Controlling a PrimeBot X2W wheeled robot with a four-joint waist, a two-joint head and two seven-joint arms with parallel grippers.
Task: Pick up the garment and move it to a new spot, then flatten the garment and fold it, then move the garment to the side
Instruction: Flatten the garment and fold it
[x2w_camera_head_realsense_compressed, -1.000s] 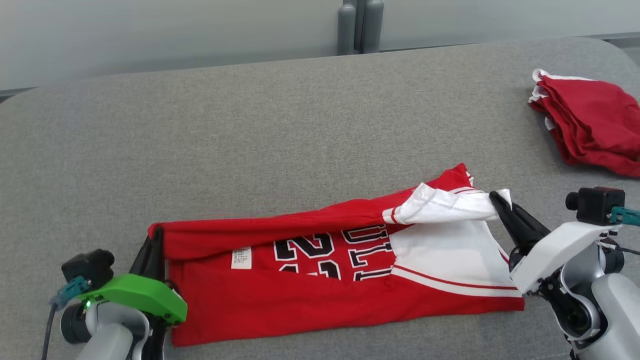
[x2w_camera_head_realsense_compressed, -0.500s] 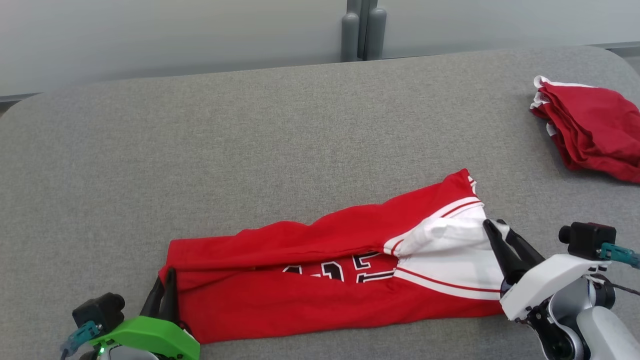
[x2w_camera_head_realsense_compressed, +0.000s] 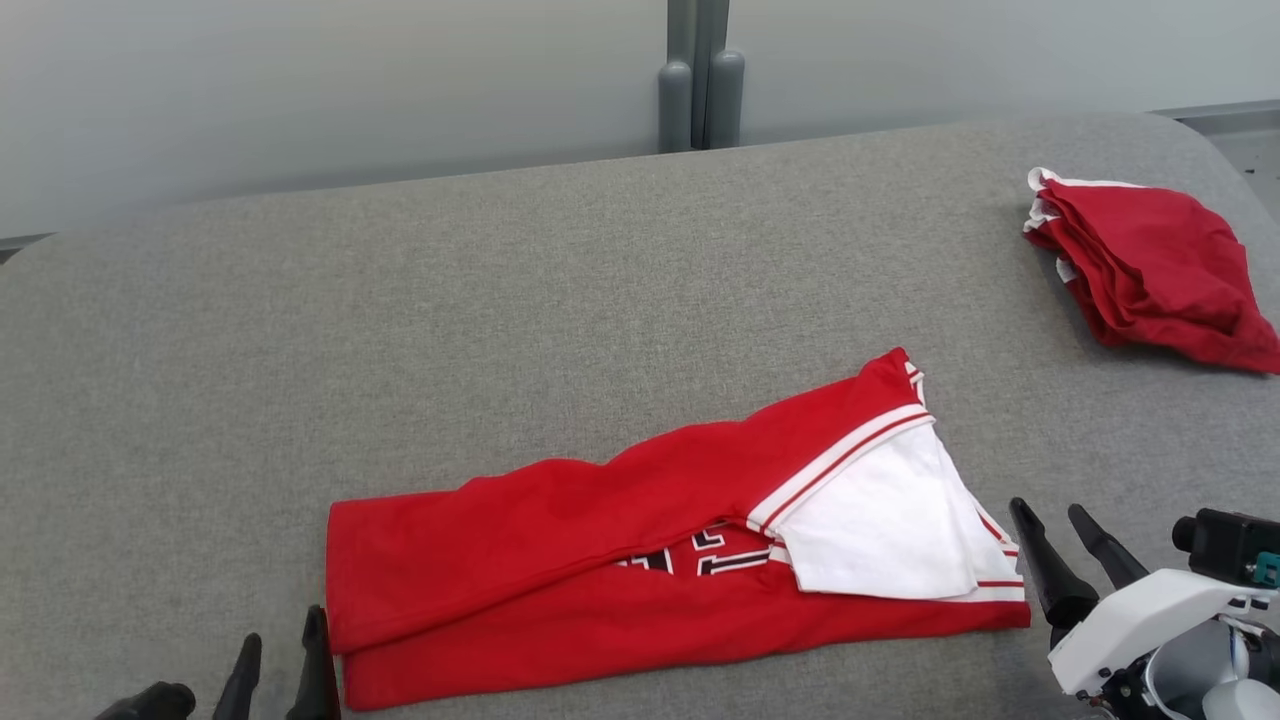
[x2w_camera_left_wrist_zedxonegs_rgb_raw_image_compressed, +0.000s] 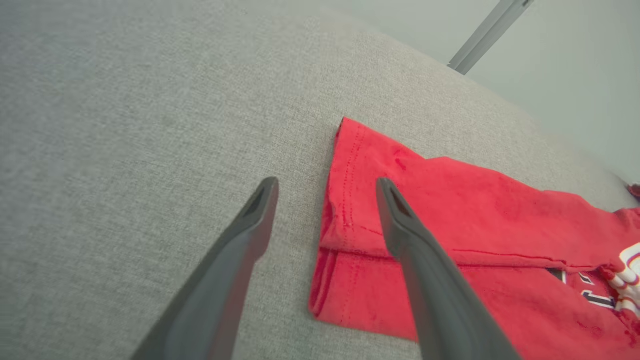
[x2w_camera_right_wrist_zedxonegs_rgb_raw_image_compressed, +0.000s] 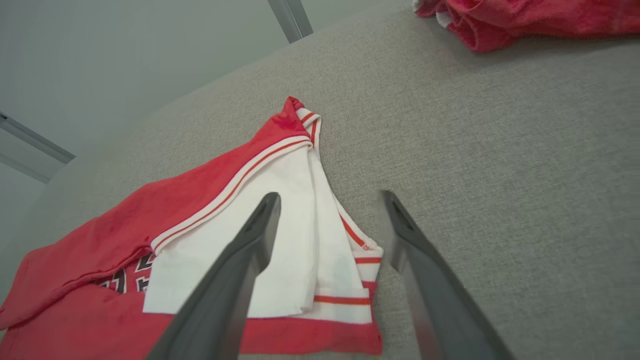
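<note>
Released within the last second: red jersey (x2w_camera_head_realsense_compressed: 560, 560) (x2w_camera_left_wrist_zedxonegs_rgb_raw_image_compressed: 475, 210) (x2w_camera_right_wrist_zedxonegs_rgb_raw_image_compressed: 100, 240) of soft knit cloth, with a white sleeve panel, red-and-white striped trim and black-and-white lettering, then pinched at both ends and half lifted, now free and flat. Nearest, at the lower left, left gripper (x2w_camera_head_realsense_compressed: 283, 626) (x2w_camera_left_wrist_zedxonegs_rgb_raw_image_compressed: 326, 182) with two long dark fingers, off the stitched hem end, jaws spread wide, empty; through its wrist view, one finger in line with bare weave, the other in line with the hem corner, touching or not impossible to tell. At the lower right, right gripper (x2w_camera_head_realsense_compressed: 1045, 507) (x2w_camera_right_wrist_zedxonegs_rgb_raw_image_compressed: 330, 196) on a white housing, likewise let go of the white sleeve edge, jaws wide apart, holding nothing, tips just beside the jersey's right end. Between the two, close to the front edge of the wide grey woven fabric surface (x2w_camera_head_realsense_compressed: 500, 300), the jersey itself: folded lengthwise, far half laid over near half, lettering mostly covered, only a strip peeking out beside the white panel, long axis slightly slanted with the right end farther back. Well apart, at the far right of the surface, crumpled pile of red cloth with white trim (x2w_camera_head_realsense_compressed: 1150, 260) (x2w_camera_right_wrist_zedxonegs_rgb_raw_image_compressed: 525, 20). Farthest back, past the rounded rear edge, pair of upright grey posts (x2w_camera_head_realsense_compressed: 695, 90) against a pale grey wall (x2w_camera_head_realsense_compressed: 300, 90).
</note>
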